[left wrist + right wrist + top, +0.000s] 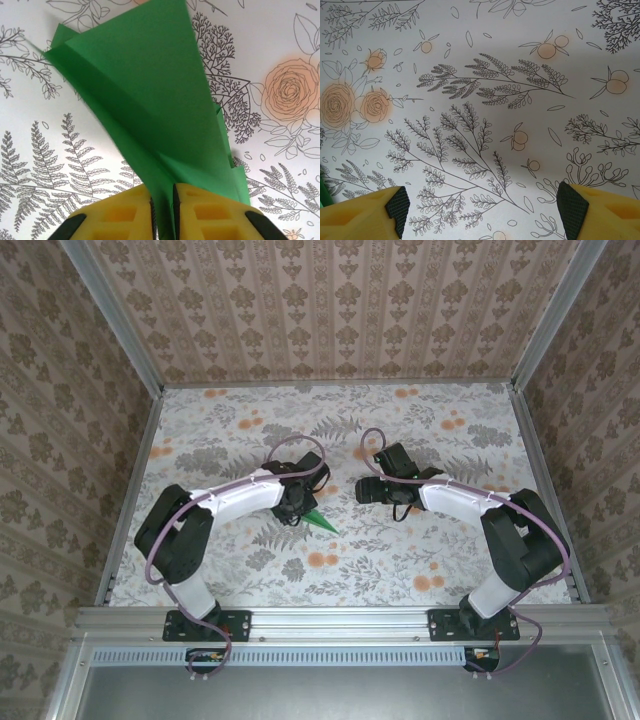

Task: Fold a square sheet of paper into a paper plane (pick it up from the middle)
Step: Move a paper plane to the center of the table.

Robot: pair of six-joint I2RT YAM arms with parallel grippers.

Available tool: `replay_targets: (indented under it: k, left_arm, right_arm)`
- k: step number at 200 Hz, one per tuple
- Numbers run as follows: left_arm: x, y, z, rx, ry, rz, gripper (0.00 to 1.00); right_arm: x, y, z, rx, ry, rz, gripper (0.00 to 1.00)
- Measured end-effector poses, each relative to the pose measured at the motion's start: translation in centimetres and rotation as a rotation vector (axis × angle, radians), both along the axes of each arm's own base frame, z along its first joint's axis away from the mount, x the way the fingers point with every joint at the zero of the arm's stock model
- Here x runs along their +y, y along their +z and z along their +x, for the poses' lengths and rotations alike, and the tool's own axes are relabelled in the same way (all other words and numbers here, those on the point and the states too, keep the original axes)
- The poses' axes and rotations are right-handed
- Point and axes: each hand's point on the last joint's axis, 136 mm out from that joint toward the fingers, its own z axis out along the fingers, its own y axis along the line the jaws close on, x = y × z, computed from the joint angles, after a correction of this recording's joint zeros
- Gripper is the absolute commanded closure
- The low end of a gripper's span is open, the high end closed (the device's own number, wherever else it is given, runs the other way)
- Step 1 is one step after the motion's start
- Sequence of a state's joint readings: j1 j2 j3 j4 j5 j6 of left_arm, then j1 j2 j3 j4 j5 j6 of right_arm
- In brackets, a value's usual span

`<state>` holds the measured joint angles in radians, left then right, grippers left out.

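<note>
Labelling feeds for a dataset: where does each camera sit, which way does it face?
Top external: above and behind the arm bases, looking down at the floral table; left arm and right arm show.
Left wrist: on the left arm, looking along the left jaws, shut on the folded green paper.
Right wrist: on the right arm, looking at the table past the open right jaws.
Shared: top and left wrist both show the paper.
</note>
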<state>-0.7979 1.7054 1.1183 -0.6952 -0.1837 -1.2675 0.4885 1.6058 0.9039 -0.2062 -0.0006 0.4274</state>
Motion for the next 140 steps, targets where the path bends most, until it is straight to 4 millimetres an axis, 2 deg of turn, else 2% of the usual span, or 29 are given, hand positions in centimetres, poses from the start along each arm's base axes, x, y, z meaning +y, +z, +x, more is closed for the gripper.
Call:
replay_targets:
  k: [23, 54, 81, 112, 125, 140]
  left_arm:
    - [-0.2, 0.5, 0.2, -0.015, 0.003, -0.016, 1.00]
    - [-0.8, 2.3, 1.2, -0.080, -0.048, -0.060, 1.00]
    - [-2.6, 5.6, 2.9, -0.188, -0.164, -0.141, 1.00]
    - [-5.7, 10.0, 5.2, -0.335, -0.309, -0.289, 1.00]
    - [-6.6, 11.1, 6.0, -0.381, -0.350, -0.352, 1.00]
    - [-7.2, 11.2, 6.6, -0.413, -0.380, -0.414, 1.00]
  right_arm:
    - [0.0, 0.0, 0.0, -0.001, -0.004, 0.003, 0.13]
    - [-0.7, 0.7, 0.0, -0.012, -0.033, 0.019, 0.07]
    - [-2.5, 3.1, 0.4, -0.066, -0.096, 0.060, 0.02]
    - [-4.2, 6.2, 1.0, -0.136, -0.168, 0.120, 0.02]
    - [-4.5, 7.4, 1.2, -0.164, -0.184, 0.142, 0.02]
    - [-4.3, 8.1, 1.3, -0.183, -0.188, 0.174, 0.03]
